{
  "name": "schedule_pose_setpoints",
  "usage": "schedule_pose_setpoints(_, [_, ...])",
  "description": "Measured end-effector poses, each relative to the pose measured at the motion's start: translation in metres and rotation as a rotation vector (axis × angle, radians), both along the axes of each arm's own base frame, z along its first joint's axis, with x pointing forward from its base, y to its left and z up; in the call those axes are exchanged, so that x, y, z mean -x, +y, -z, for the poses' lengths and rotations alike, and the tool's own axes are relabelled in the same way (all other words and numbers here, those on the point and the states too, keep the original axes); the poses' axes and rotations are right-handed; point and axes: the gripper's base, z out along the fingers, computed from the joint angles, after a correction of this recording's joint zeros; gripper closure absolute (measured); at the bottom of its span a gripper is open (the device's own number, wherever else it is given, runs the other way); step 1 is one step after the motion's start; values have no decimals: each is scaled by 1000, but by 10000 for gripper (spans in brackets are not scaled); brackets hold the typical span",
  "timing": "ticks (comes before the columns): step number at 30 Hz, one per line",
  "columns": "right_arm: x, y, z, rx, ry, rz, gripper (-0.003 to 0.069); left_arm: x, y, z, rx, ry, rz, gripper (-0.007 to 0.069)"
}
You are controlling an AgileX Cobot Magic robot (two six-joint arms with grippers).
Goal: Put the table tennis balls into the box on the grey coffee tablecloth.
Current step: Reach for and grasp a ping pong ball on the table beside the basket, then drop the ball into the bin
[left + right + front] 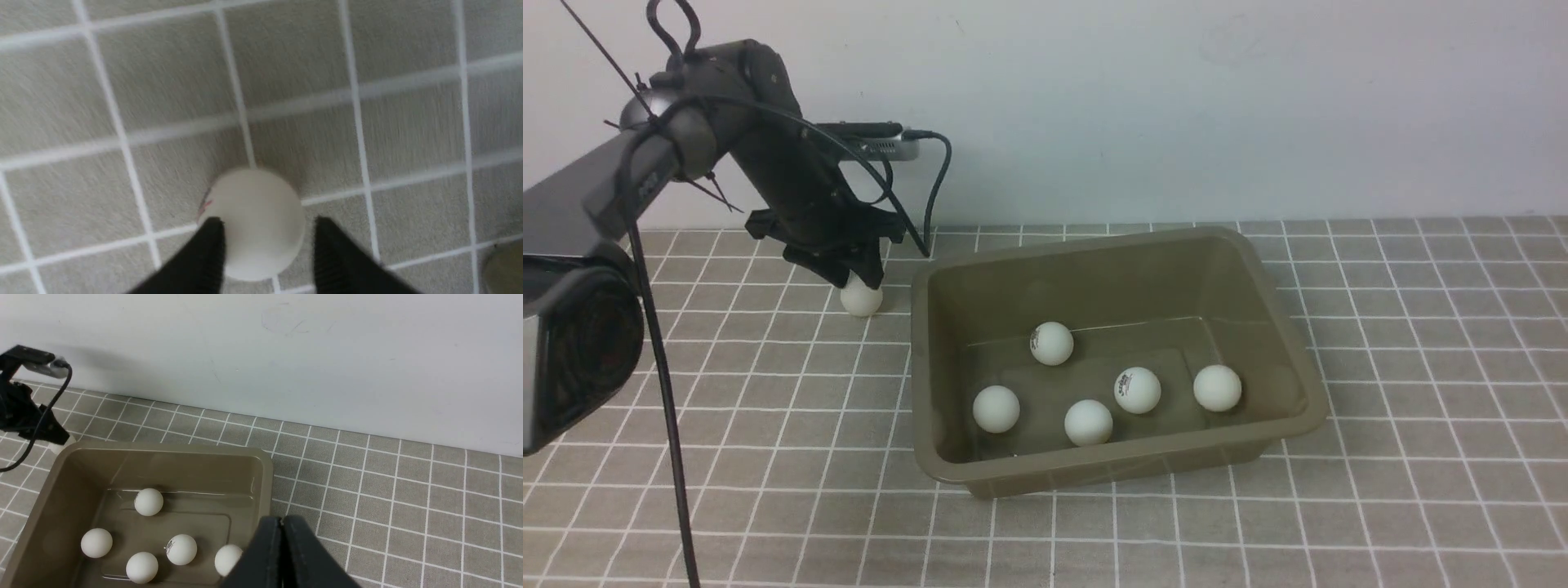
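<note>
Balls lie in two places: five balls (1088, 422) sit on the floor of the brown box (1094, 245), and one ball (861, 300) sits outside on the checked cloth (1421, 327), right under the left gripper (859, 282).

Only the left wrist view shows how the fingers (208, 253) stand. One black finger is on each side of this ball (253, 220). One finger looks to be at the ball's edge. A thin strip of cloth (286, 81) shows between the ball and the other finger. So the left gripper (267, 228) is spread around the ball and not squeezing it. This view also shows a small reddish mark on the ball's side, which the front view does not.

Only the right wrist view shows the right gripper (281, 522). Its two fingers are pressed together with nothing between them. The box (163, 451) is below it and off to one side, and one of the balls (226, 559) is partly hidden behind its fingers.

In the front view the box is just beside the left gripper, on the side toward the other arm. Two of the balls inside have a dark print. No ball in the box touches another
</note>
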Motion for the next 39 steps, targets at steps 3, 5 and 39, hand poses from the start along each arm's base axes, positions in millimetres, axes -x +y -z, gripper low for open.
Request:
schedule_pose_setpoints(3, [0, 0, 0, -1, 1, -1, 673, -4, 1, 13, -47, -8, -1, 147])
schedule_pose_setpoints(5, [0, 0, 0, 0, 6, -1, 673, -5, 0, 26, -77, 16, -4, 118])
schedule_pose_setpoints(39, [116, -12, -38, -15, -167, -2, 673, 111, -172, -72, -147, -57, 418, 142])
